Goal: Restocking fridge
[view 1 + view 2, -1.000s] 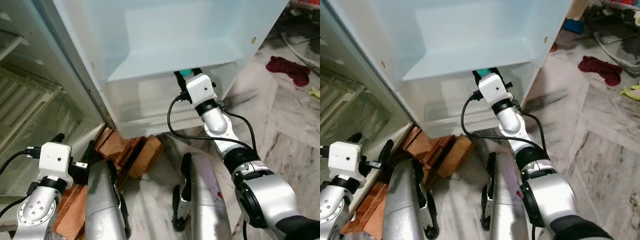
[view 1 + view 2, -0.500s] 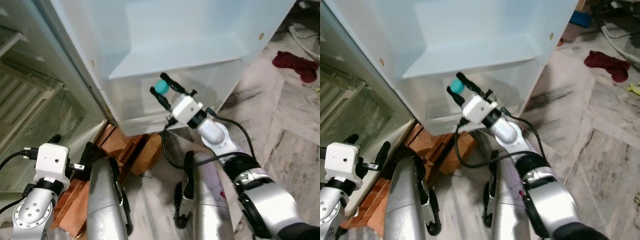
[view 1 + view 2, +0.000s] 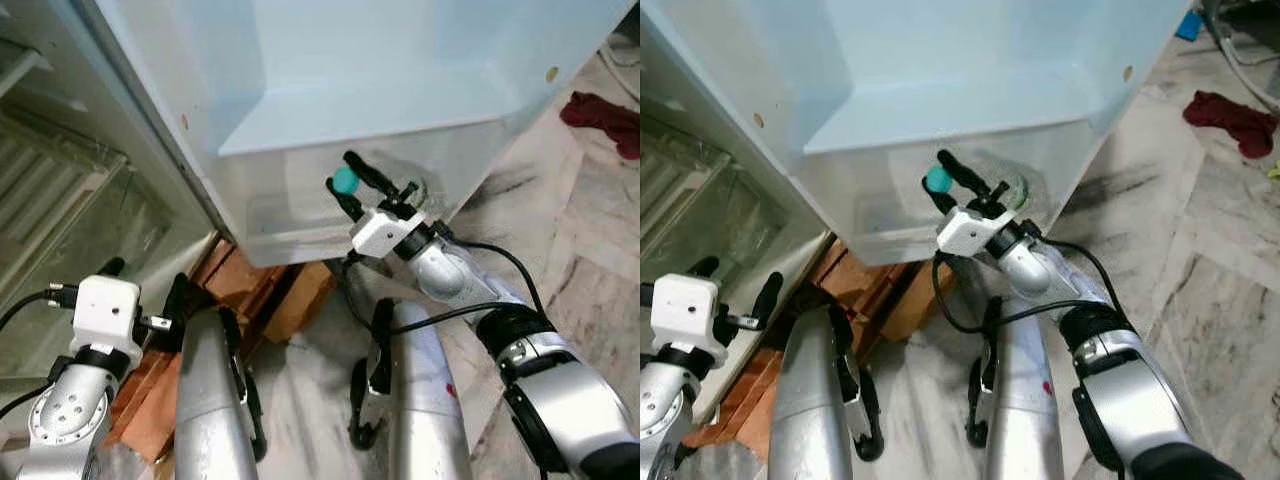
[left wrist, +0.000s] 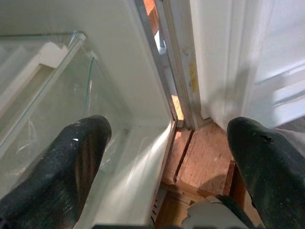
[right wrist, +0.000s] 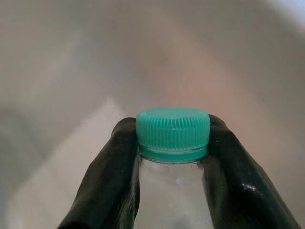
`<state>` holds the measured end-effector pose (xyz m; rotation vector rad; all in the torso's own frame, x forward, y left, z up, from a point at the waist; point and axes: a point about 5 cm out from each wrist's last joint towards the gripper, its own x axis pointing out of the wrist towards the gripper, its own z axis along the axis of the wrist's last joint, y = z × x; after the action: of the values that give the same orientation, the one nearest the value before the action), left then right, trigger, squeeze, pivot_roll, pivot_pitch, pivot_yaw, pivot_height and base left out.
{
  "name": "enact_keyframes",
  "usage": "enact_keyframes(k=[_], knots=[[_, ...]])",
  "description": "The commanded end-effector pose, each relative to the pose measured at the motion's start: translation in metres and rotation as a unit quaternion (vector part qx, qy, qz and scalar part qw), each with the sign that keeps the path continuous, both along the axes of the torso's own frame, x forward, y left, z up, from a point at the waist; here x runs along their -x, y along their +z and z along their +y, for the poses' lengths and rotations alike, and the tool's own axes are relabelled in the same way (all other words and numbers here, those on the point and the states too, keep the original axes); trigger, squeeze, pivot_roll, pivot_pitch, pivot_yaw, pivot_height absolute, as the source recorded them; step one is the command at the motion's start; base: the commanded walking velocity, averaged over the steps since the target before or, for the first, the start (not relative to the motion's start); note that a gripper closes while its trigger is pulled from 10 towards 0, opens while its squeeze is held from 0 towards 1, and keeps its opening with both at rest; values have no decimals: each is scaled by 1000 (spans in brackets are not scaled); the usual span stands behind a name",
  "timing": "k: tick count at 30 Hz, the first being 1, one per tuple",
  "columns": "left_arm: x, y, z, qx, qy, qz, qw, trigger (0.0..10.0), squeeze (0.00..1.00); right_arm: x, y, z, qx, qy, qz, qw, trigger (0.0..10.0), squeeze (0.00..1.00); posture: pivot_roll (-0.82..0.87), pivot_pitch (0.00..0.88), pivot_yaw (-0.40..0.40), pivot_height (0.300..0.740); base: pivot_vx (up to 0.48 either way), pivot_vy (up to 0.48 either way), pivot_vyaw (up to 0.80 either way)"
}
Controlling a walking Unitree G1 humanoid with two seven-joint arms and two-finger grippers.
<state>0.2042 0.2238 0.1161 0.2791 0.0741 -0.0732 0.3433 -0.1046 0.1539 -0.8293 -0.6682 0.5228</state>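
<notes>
The bottle [image 5: 172,181], clear plastic with a ribbed green cap [image 3: 345,180], sits clamped in your right gripper [image 3: 347,186], whose two black fingers [image 5: 112,186] press against its neck just under the cap, one on each side. You see the gripper raised in front of the open fridge door [image 3: 330,70], just below the pale blue door shelf [image 3: 340,120] and against the translucent lower bin [image 3: 270,215] of that door. The cap points up and toward the door, and the bottle's clear body hangs down below it; how much of the body is there you cannot make out from the head views. A black cable [image 3: 500,262] loops from the wrist down along your silver right forearm. Your left gripper [image 4: 171,157] hangs low beside the fridge cabinet, its fingers spread wide and holding nothing, looking at the bottom corner of the fridge where a glass shelf [image 4: 57,86] and the white inner wall meet the door hinge side. Under that corner lie reddish wooden blocks [image 3: 270,300] propping the fridge off the marble floor [image 3: 560,240]. Off to your right, well apart from the door, a dark red cloth [image 3: 605,120] lies crumpled on the floor. Your two silver legs [image 3: 215,400] show at the bottom of the head views, standing on the marble just beside the wooden blocks.
</notes>
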Motion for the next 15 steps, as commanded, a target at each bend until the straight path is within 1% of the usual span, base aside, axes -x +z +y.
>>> enact_keyframes(k=[1,2,4,5,6,8,10,13,14,15], knots=[[4,-8,2,-3,5,22,1000,10000,0,-5,-11,-17,-15,-57,35,998,10000,0,211,306,12,517,0,0,0],[4,-8,2,-3,4,22,1000,10000,0,-7,-13,-22,-27,-74,48,996,10000,0,211,306,12,517,0,0,0],[4,-8,2,-2,4,22,1000,10000,0,-10,-20,-36,-61,-120,85,987,10000,0,210,304,9,517,0,0,0],[4,-8,2,-2,5,22,1000,10000,0,-10,-23,-41,-77,-138,99,982,10000,0,210,304,8,517,0,0,0],[3,-8,2,-2,5,22,1000,10000,0,-11,-27,-50,-100,-164,120,974,10000,0,210,303,7,517,0,0,0],[3,-9,1,-1,5,22,1000,10000,0,-10,-31,-57,-119,-185,135,966,10000,0,207,302,7,517,0,0,0],[3,-9,1,-1,4,23,1000,10000,0,-10,-37,-70,-149,-228,156,949,10000,0,200,300,9,517,0,0,0],[2,-10,1,0,2,23,1000,10000,0,-9,-43,-80,-188,-262,177,930,10000,0,199,297,9,517,0,0,0],[1,-10,0,0,1,23,1000,10000,0,-9,-46,-86,-208,-280,186,919,10000,0,199,295,10,517,0,0,0],[1,-10,0,0,0,23,1000,10000,0,-9,-47,-88,-219,-287,190,913,10000,0,199,295,10,517,0,0,0]])
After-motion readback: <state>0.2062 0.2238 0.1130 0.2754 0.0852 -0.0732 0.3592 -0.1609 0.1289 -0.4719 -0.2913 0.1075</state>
